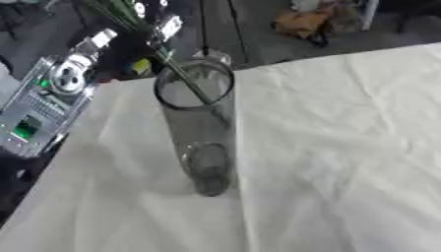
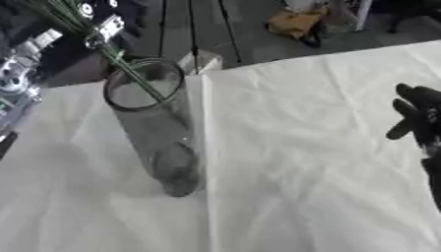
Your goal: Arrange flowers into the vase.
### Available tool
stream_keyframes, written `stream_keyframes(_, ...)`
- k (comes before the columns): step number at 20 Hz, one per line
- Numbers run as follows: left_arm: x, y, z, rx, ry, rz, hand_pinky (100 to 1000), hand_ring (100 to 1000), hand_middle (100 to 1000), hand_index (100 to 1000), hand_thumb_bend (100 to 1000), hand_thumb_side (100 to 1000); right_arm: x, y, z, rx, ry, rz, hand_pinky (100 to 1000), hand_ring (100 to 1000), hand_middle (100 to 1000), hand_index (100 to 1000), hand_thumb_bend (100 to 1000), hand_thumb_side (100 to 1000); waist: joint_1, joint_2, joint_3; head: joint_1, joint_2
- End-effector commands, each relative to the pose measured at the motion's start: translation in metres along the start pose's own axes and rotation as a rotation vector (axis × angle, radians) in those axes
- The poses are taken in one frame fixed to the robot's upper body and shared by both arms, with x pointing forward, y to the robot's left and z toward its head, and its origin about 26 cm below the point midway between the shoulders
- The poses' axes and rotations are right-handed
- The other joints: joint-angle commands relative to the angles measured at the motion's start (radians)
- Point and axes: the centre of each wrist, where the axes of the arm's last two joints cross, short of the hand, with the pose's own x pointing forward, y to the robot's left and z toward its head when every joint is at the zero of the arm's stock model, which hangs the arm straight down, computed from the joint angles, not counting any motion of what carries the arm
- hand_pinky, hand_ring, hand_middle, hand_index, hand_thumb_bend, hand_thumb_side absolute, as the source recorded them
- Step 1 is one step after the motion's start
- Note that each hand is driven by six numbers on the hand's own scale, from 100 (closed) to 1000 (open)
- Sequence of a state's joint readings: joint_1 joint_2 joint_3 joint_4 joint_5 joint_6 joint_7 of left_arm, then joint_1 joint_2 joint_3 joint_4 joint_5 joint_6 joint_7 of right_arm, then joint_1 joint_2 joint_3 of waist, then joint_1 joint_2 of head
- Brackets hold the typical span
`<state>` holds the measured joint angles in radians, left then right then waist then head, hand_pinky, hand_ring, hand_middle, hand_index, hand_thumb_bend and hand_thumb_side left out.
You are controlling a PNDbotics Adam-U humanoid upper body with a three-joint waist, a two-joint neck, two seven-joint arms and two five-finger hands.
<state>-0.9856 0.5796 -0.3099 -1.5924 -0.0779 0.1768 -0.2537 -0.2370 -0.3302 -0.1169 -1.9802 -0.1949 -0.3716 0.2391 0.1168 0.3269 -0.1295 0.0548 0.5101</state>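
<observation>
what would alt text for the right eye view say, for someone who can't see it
A tall clear glass cylinder vase stands on a white-clothed table, with thin green flower stems slanting into its mouth from the upper left. The robot's black right hand shows at the right edge, fingers relaxed, holding nothing.

R hand (image 2: 420, 115) at right edge, fingers relaxed

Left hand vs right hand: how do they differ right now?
The left hand is up at the far left holding green stems that reach into the vase; the right hand holds nothing. The left is curled on the stems; the right's fingers are relaxed. The left is silver; the right is black.
</observation>
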Motion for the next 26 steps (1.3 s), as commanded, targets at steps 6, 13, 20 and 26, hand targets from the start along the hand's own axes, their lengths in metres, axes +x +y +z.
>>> stream_keyframes(6,0.006,0.02,0.0,-0.051,-0.016,-0.079,705,794,774,904,100,943,0.006,-0.003,-0.004,0.016,-0.011,0.018,1000,1000,517,915,100,1000,0.018,-0.02,0.006,0.006,0.005)
stream_keyframes(13,0.01,0.028,0.001,-0.091,-0.048,-0.118,750,823,806,936,100,1000,0.006,-0.003,-0.004,0.02,-0.005,0.016,1000,1000,516,916,100,1000,0.022,-0.025,0.009,0.009,0.008)
stream_keyframes(20,0.014,0.032,0.003,-0.142,-0.096,-0.157,819,862,846,998,113,1000,0.006,-0.003,-0.003,0.021,0.001,0.016,1000,1000,511,916,100,1000,0.026,-0.029,0.008,0.011,0.01)
stream_keyframes(26,0.014,0.034,0.004,-0.233,-0.108,-0.211,855,882,868,1000,158,1000,0.006,-0.004,-0.002,0.023,0.009,0.017,1000,1000,510,916,100,1000,0.033,-0.034,0.005,0.012,0.013)
